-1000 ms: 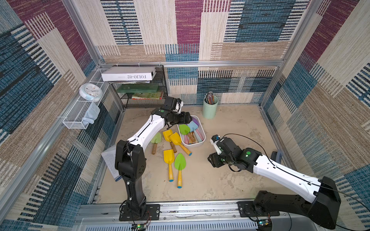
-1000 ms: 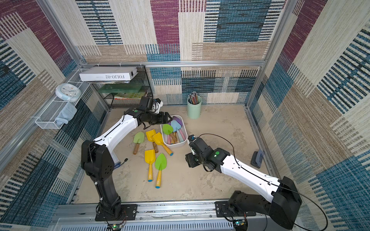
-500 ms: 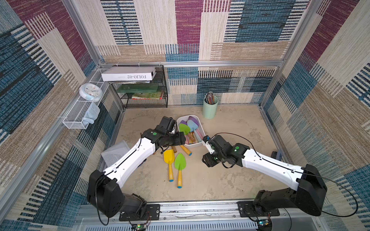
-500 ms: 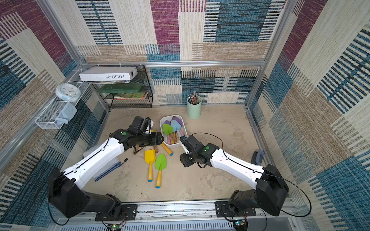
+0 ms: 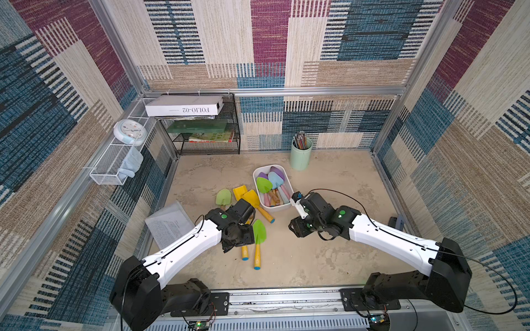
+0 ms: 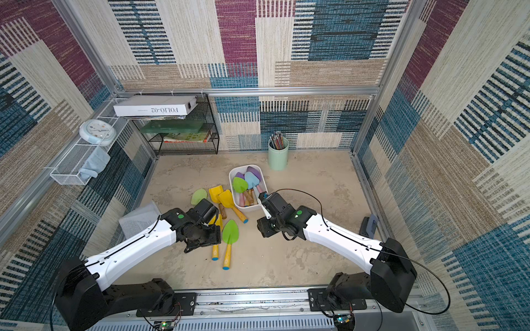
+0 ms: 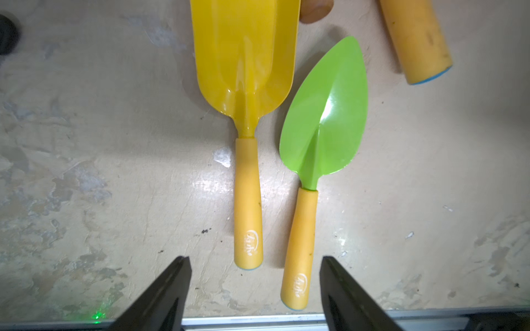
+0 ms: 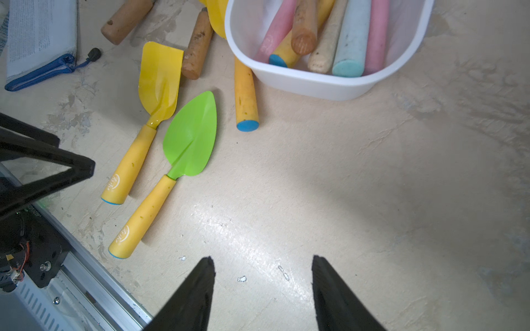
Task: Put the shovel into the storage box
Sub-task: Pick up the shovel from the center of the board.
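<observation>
Left claw (image 7: 253, 259) open, empty. Yellow shovel (image 7: 246, 86) lies flat just ahead of it, handle end btwn the tips. Prob light, stiff, blade slick, so grab the handle imo. Right claw (image 8: 262, 259) open too, storage box (image 8: 315, 83) ahead of it.

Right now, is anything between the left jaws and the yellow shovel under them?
Nothing visible. The left jaws stand open above the handle end of the yellow shovel, only air between. The green shovel lies close beside it.
</observation>
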